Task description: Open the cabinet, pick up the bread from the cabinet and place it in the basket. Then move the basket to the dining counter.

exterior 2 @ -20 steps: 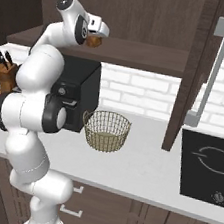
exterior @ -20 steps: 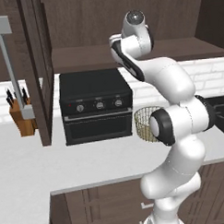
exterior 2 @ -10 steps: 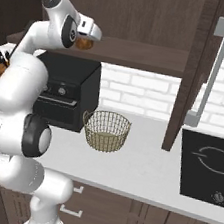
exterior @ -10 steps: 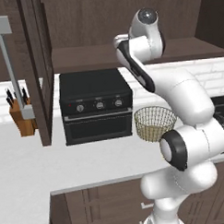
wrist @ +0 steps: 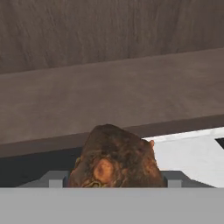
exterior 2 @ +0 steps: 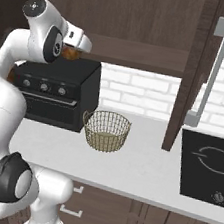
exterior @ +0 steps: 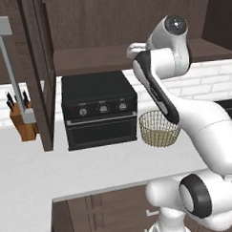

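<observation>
Bread (wrist: 114,157): clasped in the hand (exterior 2: 72,53), raised before the open cabinet (exterior 2: 146,28), presumably for carrying across to the basket (exterior 2: 106,130) on the worktop (exterior 2: 141,168).

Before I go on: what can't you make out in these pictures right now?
- Gripper fingertips, hand view: cut by the bottom edge and covered by the bread.
- Bread, right base view: mostly behind the hand; a brown sliver shows.
- Basket, left base view: right rim behind the arm.
- Oven, right base view: left part behind the arm.
</observation>
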Controlling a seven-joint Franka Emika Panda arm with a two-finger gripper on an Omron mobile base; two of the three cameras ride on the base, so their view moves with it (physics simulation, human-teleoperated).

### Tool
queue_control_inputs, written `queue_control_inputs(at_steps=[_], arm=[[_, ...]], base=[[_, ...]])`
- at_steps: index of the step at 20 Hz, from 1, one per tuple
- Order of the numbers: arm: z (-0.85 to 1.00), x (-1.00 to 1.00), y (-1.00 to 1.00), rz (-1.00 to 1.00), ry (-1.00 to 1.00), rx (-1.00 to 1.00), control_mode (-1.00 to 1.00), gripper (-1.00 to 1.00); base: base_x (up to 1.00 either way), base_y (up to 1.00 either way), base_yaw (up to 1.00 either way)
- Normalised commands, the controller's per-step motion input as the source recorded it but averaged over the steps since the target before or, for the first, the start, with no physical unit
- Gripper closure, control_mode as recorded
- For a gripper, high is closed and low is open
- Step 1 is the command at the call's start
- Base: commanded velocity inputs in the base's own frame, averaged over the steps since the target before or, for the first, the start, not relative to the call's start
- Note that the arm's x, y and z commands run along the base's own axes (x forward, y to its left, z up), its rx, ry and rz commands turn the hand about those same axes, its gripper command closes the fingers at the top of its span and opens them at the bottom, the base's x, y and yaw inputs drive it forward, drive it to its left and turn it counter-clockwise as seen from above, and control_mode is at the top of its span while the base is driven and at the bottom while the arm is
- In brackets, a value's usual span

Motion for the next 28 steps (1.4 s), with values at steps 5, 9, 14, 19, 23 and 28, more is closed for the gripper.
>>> queue_control_inputs(at_steps=[5, 9, 14, 19, 23, 28], arm=[[-0.10, -1.00, 0.00, 0.00, 0.07, 0.01, -1.00, 1.00], [-0.57, -1.00, -0.17, 0.00, 0.19, 0.02, -1.00, 1.00], [-0.84, -0.56, -0.32, 0.00, 0.15, 0.01, -1.00, 1.00], [-0.59, 0.26, -0.58, 0.00, 0.23, 0.00, -1.00, 1.00], [-0.63, 0.39, -0.06, 0.00, 0.16, -0.01, -1.00, 1.00], [-0.54, 0.83, -0.26, 0.00, 0.04, 0.00, -1.00, 1.00]], base=[[0.00, 0.00, 0.00], [0.00, 0.00, 0.00], [0.00, 0.00, 0.00], [0.00, 0.00, 0.00], [0.00, 0.00, 0.00], [0.00, 0.00, 0.00]])
